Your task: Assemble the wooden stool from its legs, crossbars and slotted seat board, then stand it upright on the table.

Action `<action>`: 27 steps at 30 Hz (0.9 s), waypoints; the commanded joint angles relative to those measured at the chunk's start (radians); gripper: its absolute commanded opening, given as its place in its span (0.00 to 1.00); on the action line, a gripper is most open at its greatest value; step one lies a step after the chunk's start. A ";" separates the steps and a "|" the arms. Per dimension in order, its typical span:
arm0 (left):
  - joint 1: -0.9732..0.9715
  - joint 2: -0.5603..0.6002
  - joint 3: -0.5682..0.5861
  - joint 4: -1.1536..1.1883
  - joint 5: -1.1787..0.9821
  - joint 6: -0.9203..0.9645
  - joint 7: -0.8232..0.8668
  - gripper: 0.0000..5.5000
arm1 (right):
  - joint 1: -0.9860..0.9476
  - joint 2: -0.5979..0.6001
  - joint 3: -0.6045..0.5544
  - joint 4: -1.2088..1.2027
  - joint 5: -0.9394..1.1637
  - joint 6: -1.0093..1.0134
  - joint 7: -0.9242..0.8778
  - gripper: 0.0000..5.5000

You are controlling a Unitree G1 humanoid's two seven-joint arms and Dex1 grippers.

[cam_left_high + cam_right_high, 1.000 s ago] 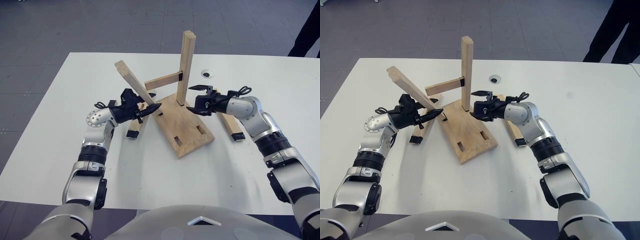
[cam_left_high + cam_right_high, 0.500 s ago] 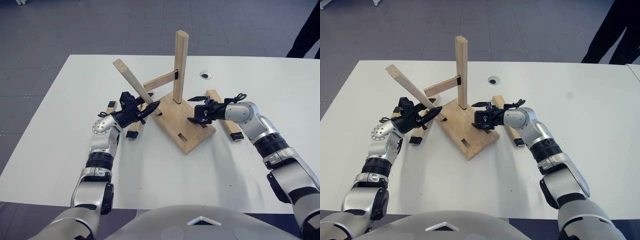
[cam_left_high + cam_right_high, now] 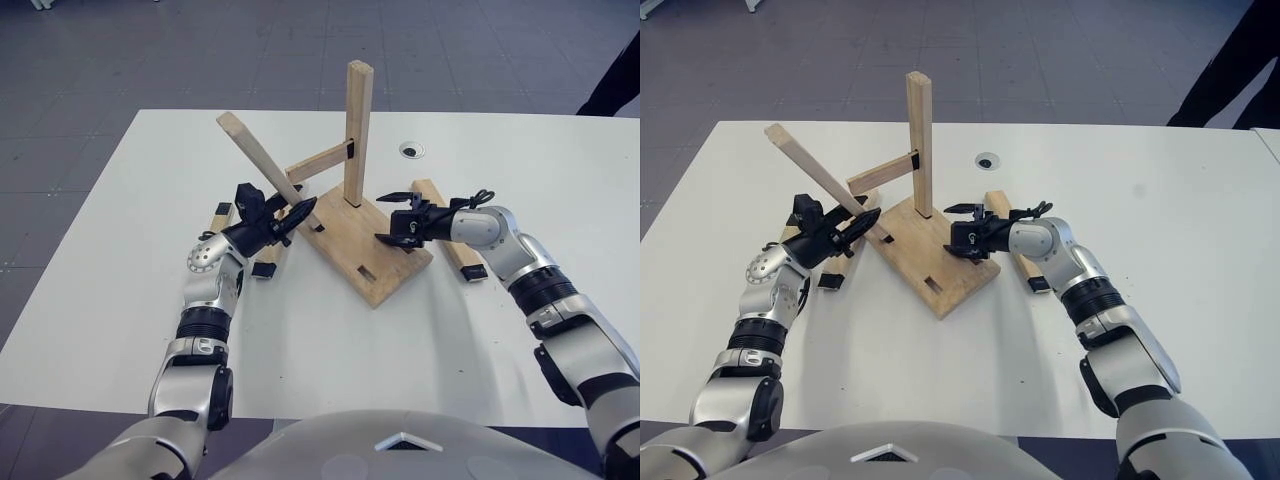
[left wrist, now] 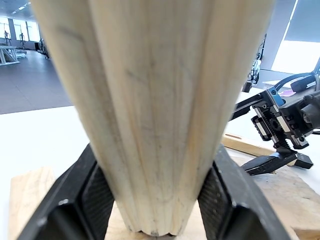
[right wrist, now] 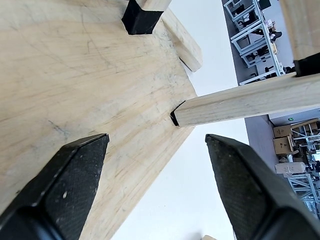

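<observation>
wooden seat board (image 3: 375,262) lies on counter (image 3: 500,340). right tool (image 3: 388,218) is held spread over its right side, gripping nothing. left tool (image 3: 297,215) is clamped on tilted leg (image 3: 255,155) near its foot; if levered sideways, it could jam and upright leg (image 3: 356,130) with crossbar (image 3: 318,163) be knocked loose.

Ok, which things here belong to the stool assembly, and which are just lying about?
Job in hand: seat board; upright leg standing in it; crossbar on that leg; tilted leg clamped in the left gripper; loose leg beside the right gripper, jaws open; loose pieces under the left arm.
Lying about: cable grommet in the table.
</observation>
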 commanded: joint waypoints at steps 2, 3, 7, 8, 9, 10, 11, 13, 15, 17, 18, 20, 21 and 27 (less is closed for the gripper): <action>0.067 0.011 -0.008 0.046 0.021 0.133 0.029 0.37 | 0.141 -0.049 0.102 0.101 -0.118 0.057 0.055 0.65; 0.066 0.012 -0.011 0.044 0.021 0.143 0.027 0.37 | 0.142 -0.051 0.103 0.099 -0.117 0.057 0.055 0.65; 0.064 0.024 -0.049 0.046 0.055 0.168 0.013 0.37 | 0.145 -0.051 0.107 0.095 -0.116 0.059 0.056 0.65; 0.062 0.029 -0.065 0.049 0.074 0.160 0.015 0.37 | 0.146 -0.052 0.107 0.096 -0.116 0.059 0.056 0.65; 0.060 0.035 -0.079 0.053 0.091 0.149 0.016 0.37 | 0.146 -0.052 0.107 0.097 -0.116 0.058 0.056 0.65; 0.056 0.041 -0.093 0.057 0.109 0.133 0.022 0.37 | 0.146 -0.051 0.108 0.098 -0.116 0.059 0.056 0.65; 0.049 0.047 -0.108 0.065 0.126 0.115 0.020 0.37 | 0.147 -0.051 0.108 0.097 -0.116 0.059 0.056 0.65; 0.037 0.061 -0.137 0.083 0.154 0.085 0.027 0.37 | 0.147 -0.050 0.109 0.097 -0.116 0.060 0.055 0.65; 0.029 0.068 -0.151 0.107 0.169 0.082 0.045 0.37 | 0.146 -0.048 0.109 0.096 -0.115 0.061 0.055 0.65; 0.021 0.071 -0.150 0.123 0.151 0.120 0.052 0.37 | 0.150 -0.050 0.109 0.091 -0.113 0.060 0.055 0.65; 0.016 0.074 -0.147 0.128 0.136 0.149 0.050 0.37 | 0.155 -0.053 0.109 0.086 -0.112 0.060 0.056 0.65; 0.011 0.079 -0.136 0.136 0.113 0.189 0.047 0.37 | 0.160 -0.056 0.110 0.085 -0.111 0.059 0.056 0.65; 0.011 0.081 -0.131 0.138 0.104 0.204 0.042 0.37 | 0.160 -0.056 0.111 0.086 -0.111 0.058 0.056 0.65; 0.036 0.108 -0.187 0.088 0.122 0.278 -0.014 0.37 | 0.154 -0.057 0.110 0.090 -0.111 0.058 0.057 0.65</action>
